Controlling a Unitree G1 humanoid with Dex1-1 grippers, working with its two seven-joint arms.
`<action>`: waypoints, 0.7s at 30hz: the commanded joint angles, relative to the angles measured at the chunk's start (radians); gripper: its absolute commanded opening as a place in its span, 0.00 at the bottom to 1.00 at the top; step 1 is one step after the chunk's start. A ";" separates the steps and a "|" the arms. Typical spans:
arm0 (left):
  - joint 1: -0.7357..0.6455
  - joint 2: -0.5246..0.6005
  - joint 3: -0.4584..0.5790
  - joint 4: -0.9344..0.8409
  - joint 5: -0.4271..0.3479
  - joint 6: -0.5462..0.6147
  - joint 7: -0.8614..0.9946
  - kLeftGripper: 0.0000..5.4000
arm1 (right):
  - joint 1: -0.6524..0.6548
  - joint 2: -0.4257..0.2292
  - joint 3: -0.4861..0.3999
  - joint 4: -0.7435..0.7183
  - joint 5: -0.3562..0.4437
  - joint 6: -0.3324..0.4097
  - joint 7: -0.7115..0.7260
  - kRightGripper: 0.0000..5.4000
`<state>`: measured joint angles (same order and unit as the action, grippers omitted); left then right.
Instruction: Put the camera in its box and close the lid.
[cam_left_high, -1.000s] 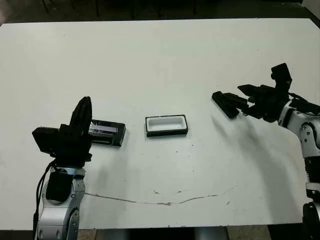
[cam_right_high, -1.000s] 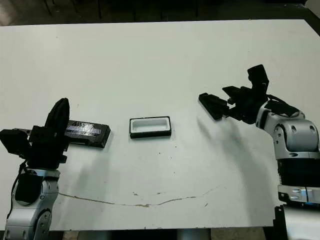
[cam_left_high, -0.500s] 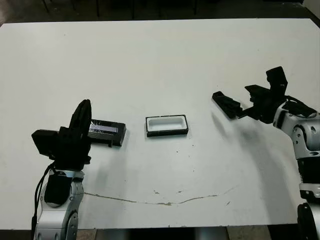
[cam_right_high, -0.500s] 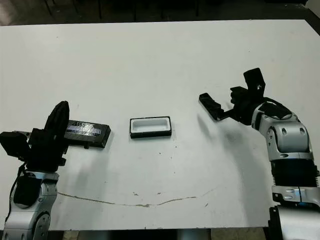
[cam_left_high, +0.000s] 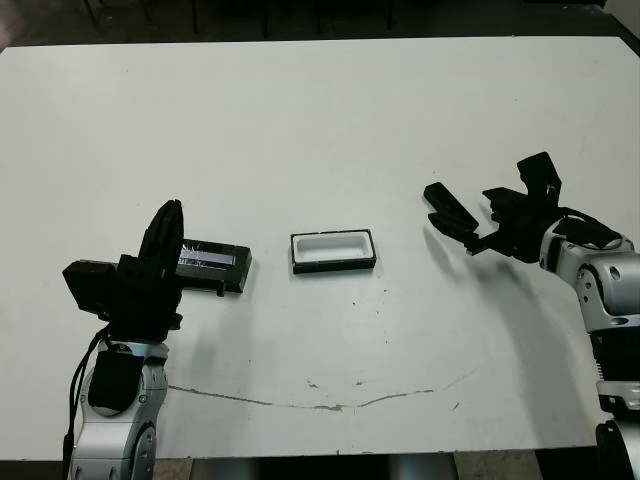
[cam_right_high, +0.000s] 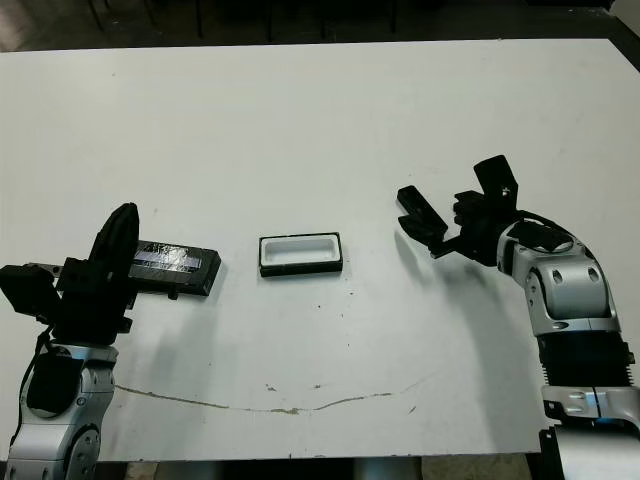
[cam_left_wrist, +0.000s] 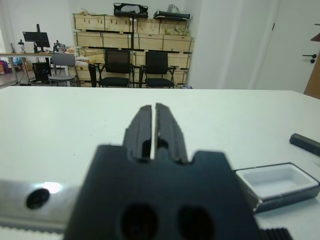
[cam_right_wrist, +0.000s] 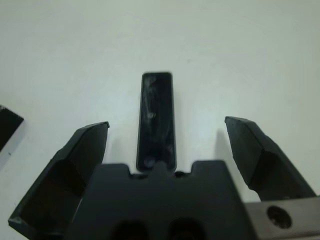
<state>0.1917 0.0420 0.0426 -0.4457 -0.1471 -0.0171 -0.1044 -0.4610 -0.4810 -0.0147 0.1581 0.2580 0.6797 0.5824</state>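
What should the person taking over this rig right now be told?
Right tool: open, straddling the camera, which lies on the table right of the box; not gripped.
Left tool: shut, empty, held at the left end of the lid.
Box: open, empty, at table centre. Lid lies flat on the table to the box's left.
Done: nothing packed.
Left: grip the camera, set it in the box, put the lid on.

On the white table (cam_left_high: 320, 120), the white-lined black tray box (cam_left_high: 333, 250) sits centrally, the silver-striped black lid (cam_left_high: 212, 263) at its 9 o'clock, the narrow black camera slab (cam_left_high: 449, 208) at 3 o'clock.
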 joint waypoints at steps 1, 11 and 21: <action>0.017 0.012 0.008 0.009 0.004 0.012 0.000 0.00 | 0.042 -0.007 0.013 -0.019 -0.015 0.029 -0.009 1.00; 0.021 0.013 0.008 0.014 0.003 0.000 -0.009 0.00 | 0.097 0.058 -0.036 -0.091 -0.001 0.119 -0.123 0.96; 0.023 0.010 0.002 0.011 0.015 0.005 -0.002 0.00 | 0.134 0.088 -0.021 -0.123 -0.025 0.068 -0.183 0.64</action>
<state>0.1959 0.0419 0.0413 -0.4449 -0.1425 -0.0250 -0.1103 -0.3596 -0.3998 -0.0476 0.0178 0.2487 0.7337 0.4095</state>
